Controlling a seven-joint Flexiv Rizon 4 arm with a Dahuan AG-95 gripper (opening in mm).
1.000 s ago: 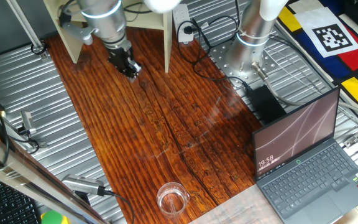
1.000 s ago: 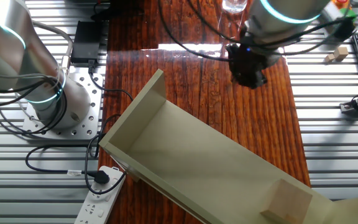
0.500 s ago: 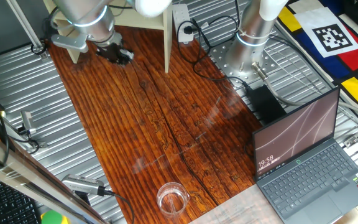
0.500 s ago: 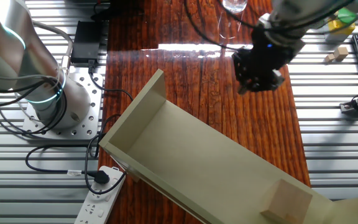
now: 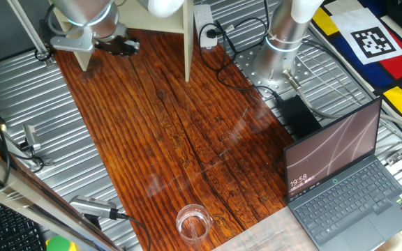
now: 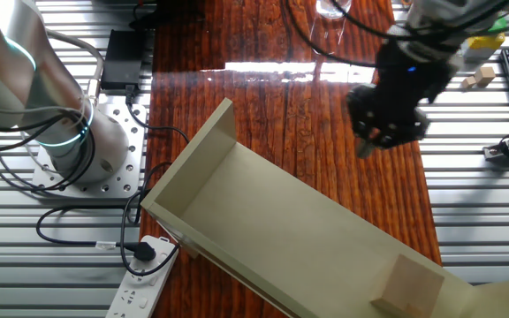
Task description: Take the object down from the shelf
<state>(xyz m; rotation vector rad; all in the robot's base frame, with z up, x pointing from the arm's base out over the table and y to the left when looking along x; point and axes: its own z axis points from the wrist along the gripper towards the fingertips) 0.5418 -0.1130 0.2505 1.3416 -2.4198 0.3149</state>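
The light-tan wooden cube sits on top of the cream shelf, near its right end in the other fixed view. In the one fixed view only the shelf's upright legs show at the far edge, and the cube is out of frame. My gripper is dark and hangs above the wooden table in front of the shelf, well apart from the cube. In the one fixed view the gripper is between the two legs, tilted sideways. Nothing shows between its fingers, and their gap is not clear.
A clear drinking glass stands at the table's near edge. An open laptop is at the right, and the arm's base and cables are beside it. Small wooden blocks lie off the table. A power strip lies behind the shelf.
The gripper has moved away from the table's middle towards the shelf and its cube end, and it has tilted sideways. The cube, shelf and glass have not moved.
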